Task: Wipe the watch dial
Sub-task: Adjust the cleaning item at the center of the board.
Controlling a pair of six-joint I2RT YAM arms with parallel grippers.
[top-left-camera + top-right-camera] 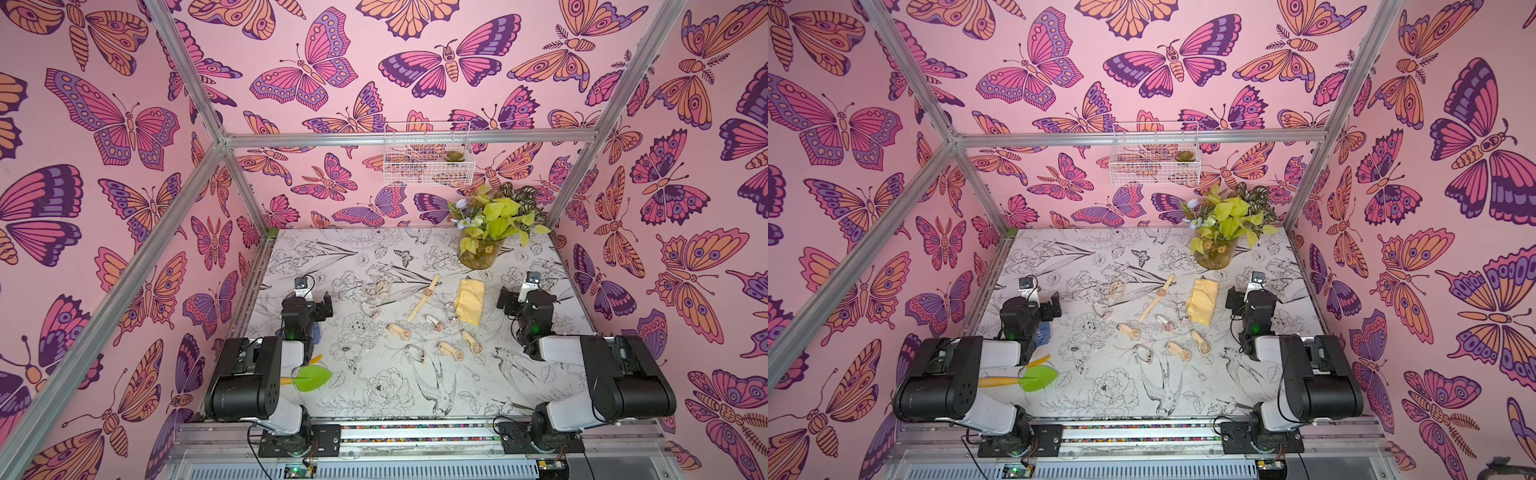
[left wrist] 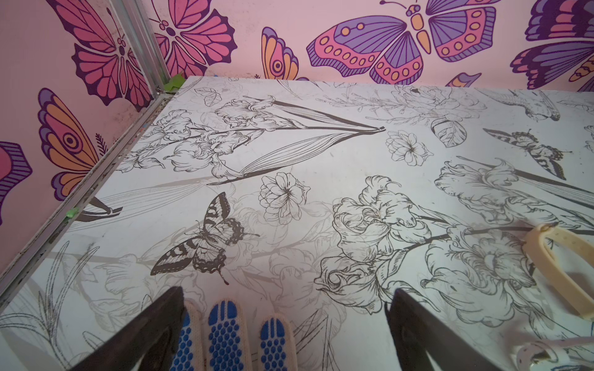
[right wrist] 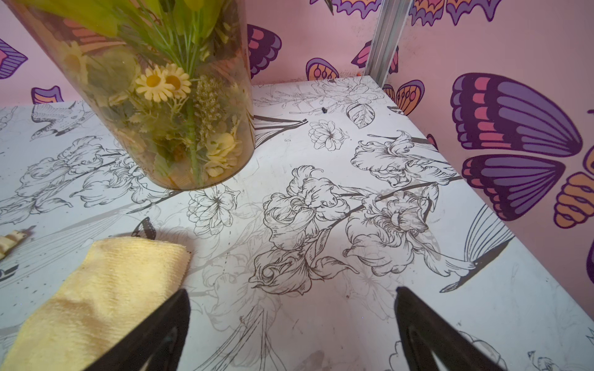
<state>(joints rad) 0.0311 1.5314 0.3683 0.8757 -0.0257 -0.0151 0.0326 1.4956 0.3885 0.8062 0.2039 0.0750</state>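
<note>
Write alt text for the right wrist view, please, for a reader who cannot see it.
The right gripper is open and empty over a white table printed with black flower drawings; a folded yellow towelling cloth lies beside one of its fingers. Beyond stands a transparent cylindrical vase of artificial daisies and green leaves, against a pink butterfly-patterned wall.

Bright, even, diffuse light; shadows on the table are soft and faint (darkest beside the cloth). Wrist views curve at the edges; the jaws blur up close.
</note>
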